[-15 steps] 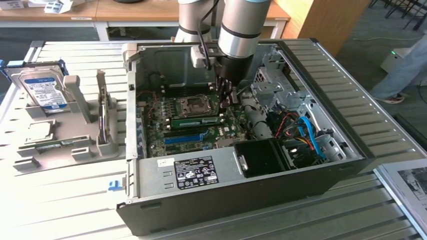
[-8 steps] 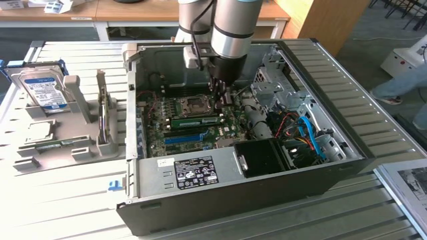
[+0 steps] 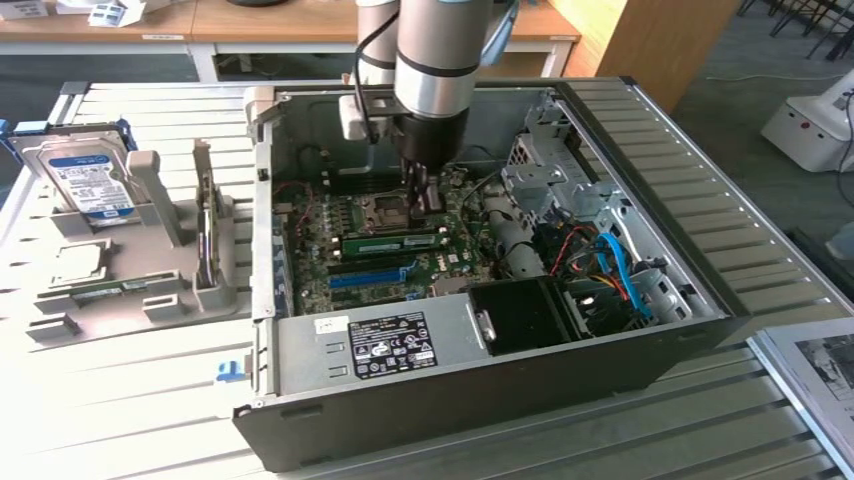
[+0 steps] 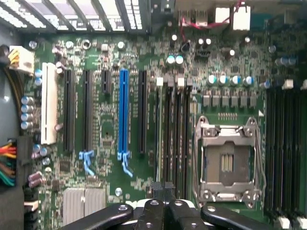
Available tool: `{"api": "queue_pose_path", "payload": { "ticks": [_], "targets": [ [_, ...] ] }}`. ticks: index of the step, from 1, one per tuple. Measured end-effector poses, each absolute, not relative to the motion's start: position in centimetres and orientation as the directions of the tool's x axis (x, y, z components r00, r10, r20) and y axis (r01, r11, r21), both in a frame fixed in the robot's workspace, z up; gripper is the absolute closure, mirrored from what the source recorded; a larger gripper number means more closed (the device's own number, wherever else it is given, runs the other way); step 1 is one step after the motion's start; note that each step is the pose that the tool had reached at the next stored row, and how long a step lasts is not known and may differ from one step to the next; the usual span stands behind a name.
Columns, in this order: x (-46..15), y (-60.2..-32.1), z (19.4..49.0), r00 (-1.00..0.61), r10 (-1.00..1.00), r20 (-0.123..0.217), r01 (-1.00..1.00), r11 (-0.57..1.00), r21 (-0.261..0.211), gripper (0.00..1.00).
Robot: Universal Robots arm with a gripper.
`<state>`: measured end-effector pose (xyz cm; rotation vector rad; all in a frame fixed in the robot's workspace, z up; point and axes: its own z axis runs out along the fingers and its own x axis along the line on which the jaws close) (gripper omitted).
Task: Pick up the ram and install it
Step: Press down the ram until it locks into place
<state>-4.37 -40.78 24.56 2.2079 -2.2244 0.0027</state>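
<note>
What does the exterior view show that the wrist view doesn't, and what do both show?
The exterior view alone gives the grey robot arm reaching down into the open black computer case, a silver hard drive with a blue-white label upright in a grey holder at the exterior view's left, and a green ram stick lying along its slot on the board.

The wrist view alone gives a white expansion slot.

Both share the green motherboard, its long blue slot, the empty silver processor socket, and the shut black claw.

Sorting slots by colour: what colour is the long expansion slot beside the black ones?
Blue slot, clearest in the wrist view.
</note>
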Motion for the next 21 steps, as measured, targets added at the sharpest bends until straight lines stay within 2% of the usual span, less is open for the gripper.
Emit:
{"api": "queue_pose_path", "payload": {
  "ticks": [21],
  "targets": [
    [-8.2, -40.8, 24.6, -0.007, -1.000, 0.007, -1.000, 0.007, -0.012, 0.90]
  ]
}}
